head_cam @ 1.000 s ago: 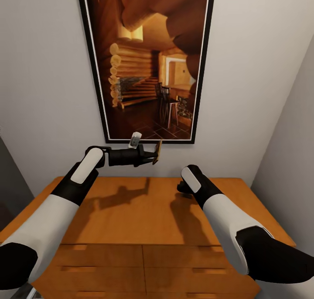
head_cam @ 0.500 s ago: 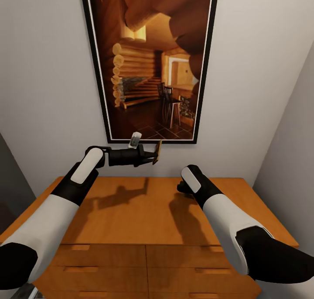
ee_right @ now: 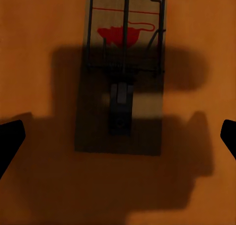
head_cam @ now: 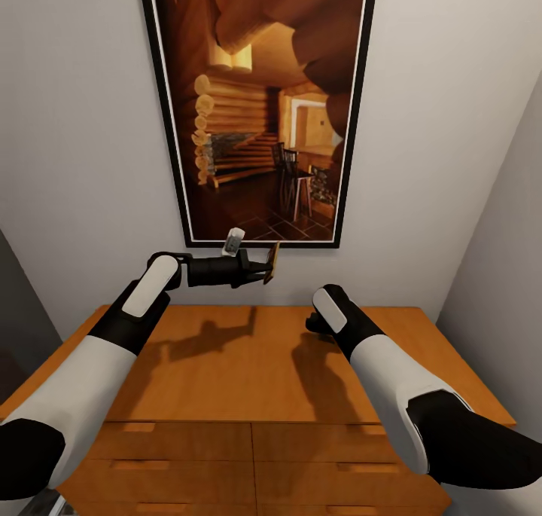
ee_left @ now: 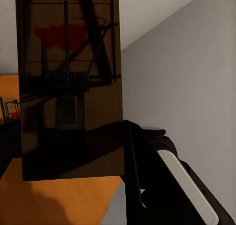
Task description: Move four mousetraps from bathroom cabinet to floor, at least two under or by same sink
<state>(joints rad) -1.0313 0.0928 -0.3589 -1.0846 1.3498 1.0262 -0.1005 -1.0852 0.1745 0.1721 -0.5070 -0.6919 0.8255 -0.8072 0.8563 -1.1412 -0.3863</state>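
Observation:
My left gripper [head_cam: 263, 270] is shut on the lower edge of a mousetrap [head_cam: 274, 261], holding it upright and edge-on above the back of the orange-brown cabinet [head_cam: 218, 380]. The left wrist view shows that trap [ee_left: 69, 87] close up, a wooden board with a dark spring and bar. A second mousetrap [ee_right: 123, 82] lies flat on the cabinet top [ee_right: 39, 62], in shadow. My right gripper [ee_right: 118, 139] hangs open straight above it, one fingertip to each side and not touching it. From the head, my right hand [head_cam: 325, 314] covers this trap.
A large framed picture [head_cam: 260, 109] of a log interior hangs on the white wall behind the cabinet. A grey wall [head_cam: 497, 275] closes in at the right. Drawer fronts [head_cam: 248, 463] face me below the top.
The head view has shifted very slightly, so the camera moved. Both arms and both mousetraps keep their places.

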